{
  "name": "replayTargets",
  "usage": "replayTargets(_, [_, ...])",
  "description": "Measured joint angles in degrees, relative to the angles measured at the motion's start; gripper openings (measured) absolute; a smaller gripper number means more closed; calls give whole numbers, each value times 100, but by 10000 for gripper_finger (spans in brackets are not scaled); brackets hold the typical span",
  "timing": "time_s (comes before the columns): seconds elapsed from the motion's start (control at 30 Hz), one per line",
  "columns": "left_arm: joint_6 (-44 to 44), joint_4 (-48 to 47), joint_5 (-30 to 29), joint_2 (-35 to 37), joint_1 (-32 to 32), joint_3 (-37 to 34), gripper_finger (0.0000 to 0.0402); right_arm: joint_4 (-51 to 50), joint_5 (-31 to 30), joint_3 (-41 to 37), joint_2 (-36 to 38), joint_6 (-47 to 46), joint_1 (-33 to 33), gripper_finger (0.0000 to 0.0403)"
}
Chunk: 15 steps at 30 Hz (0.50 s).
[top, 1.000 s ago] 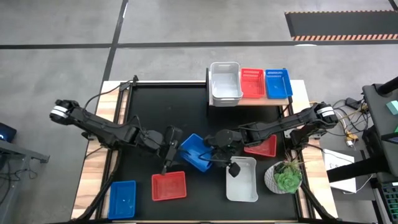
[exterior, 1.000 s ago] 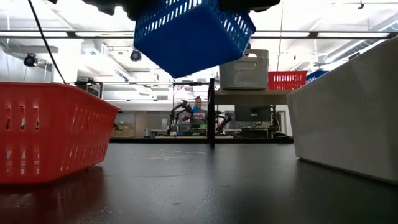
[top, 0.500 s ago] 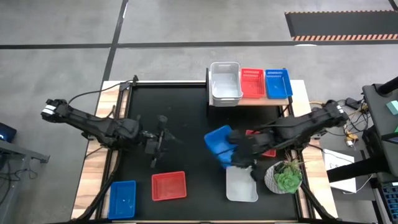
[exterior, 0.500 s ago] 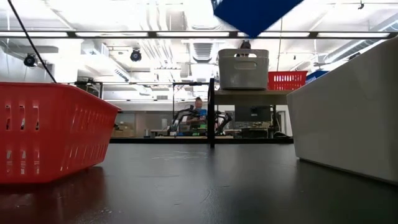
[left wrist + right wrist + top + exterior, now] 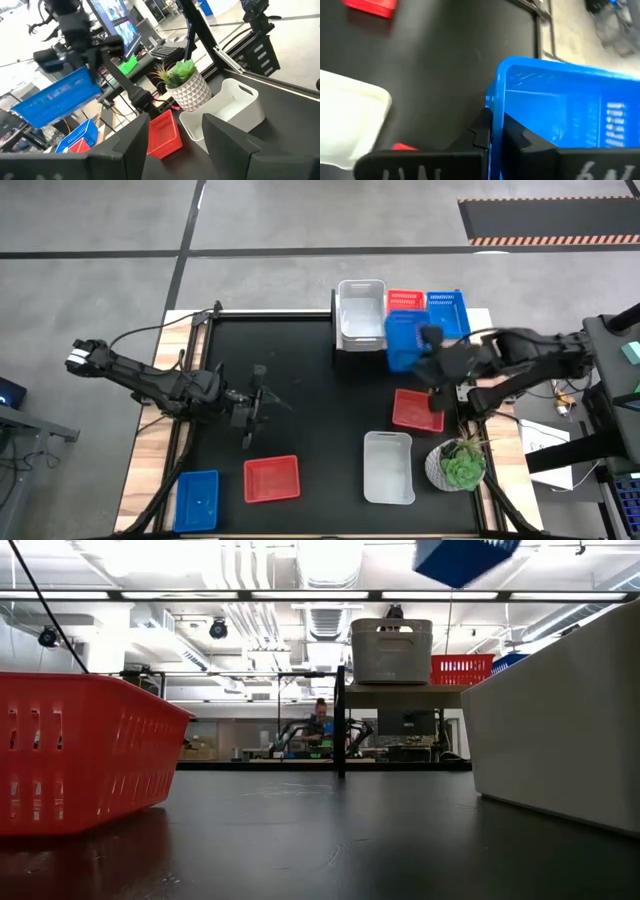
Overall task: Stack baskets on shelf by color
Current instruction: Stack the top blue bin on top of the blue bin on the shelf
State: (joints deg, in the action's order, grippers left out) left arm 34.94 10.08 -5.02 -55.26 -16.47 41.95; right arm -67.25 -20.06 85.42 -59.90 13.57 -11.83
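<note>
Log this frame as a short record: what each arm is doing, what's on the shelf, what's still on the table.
right pincer: shut on blue basket, held in the air at the shelf's front edge
left pincer: open, empty, over the table's left-middle
shelf: white basket, red basket, blue basket, left to right
table: blue basket, red basket, white basket, red basket
other: plant pot at the table's right corner
</note>
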Motion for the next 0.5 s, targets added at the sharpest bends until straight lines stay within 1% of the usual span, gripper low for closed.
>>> replayTargets(0.23, [54, -1, -7, 10, 0, -20, 169, -22, -2, -583, 920, -4, 783, 8])
replayTargets(0.5, [195, 3, -15, 13, 0, -20, 169, -17, 52, -965, 1566, 92, 1345, 8])
